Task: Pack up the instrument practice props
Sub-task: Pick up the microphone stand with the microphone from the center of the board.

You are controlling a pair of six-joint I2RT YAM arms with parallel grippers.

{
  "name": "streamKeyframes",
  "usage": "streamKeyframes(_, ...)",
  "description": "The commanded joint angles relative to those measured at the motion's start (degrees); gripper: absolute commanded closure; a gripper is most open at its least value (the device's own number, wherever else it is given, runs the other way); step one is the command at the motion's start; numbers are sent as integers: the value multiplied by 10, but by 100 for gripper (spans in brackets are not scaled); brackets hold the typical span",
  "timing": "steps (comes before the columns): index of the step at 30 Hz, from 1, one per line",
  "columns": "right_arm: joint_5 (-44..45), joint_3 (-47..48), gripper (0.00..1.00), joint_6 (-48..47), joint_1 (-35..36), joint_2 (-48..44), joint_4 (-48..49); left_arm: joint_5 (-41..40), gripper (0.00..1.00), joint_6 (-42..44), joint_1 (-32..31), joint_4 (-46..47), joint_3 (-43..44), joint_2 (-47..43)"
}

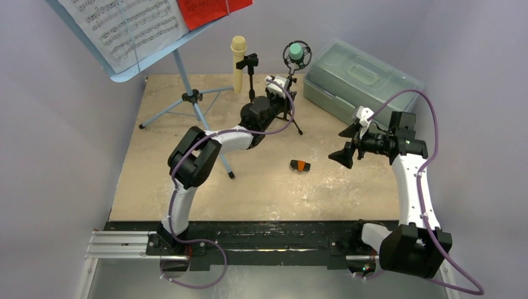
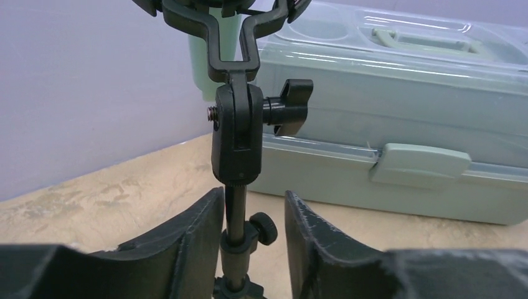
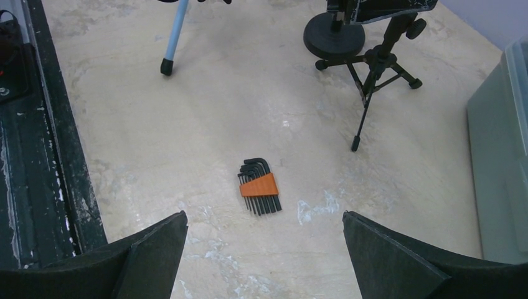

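The pale-blue music rack (image 1: 127, 65) on tripod legs (image 1: 196, 103) stands at the back left and carries white pages (image 1: 121, 22) and a red page (image 1: 208, 9). A cream microphone (image 1: 238, 59) sits in a black holder (image 1: 250, 62). A teal microphone (image 1: 297, 54) sits in a black tripod holder (image 2: 235, 137). My left gripper (image 1: 285, 93) is open with its jaws on either side of that holder's pole (image 2: 235, 212); the left finger is next to the pole and the right finger stands apart. My right gripper (image 1: 342, 144) is open wide and empty, above the table.
The grey-green plastic case (image 1: 361, 78) with a handle lies closed at the back right, just to the right of the teal microphone's holder (image 2: 398, 118). An orange-sleeved set of hex keys (image 3: 258, 187) lies on the table to the left of my right gripper (image 3: 264, 215). A rack leg (image 3: 171, 37) and the tripod feet (image 3: 367, 75) are beyond it.
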Motion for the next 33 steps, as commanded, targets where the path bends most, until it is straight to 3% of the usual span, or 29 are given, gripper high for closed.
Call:
streamKeyframes(1, -15, 2, 1, -14, 2, -10, -8, -14, 67, 25, 5, 15, 44, 23)
streamKeyframes(6, -12, 0, 1, -15, 2, -9, -9, -5, 87, 37, 5, 27, 56, 35)
streamKeyframes(11, -11, -1, 1, -16, 2, -9, -10, 3, 100, 58, 5, 58, 54, 38)
streamKeyframes(16, -7, -2, 1, -19, 2, -9, -10, 28, 100, 75, 6, 99, 16, 2)
streamKeyframes(22, -9, -5, 1, -20, 3, -8, -11, 31, 100, 123, 7, 111, -69, -111)
streamKeyframes(33, -11, -9, 1, -21, 4, -6, -12, 83, 100, 74, 7, 111, -246, -286)
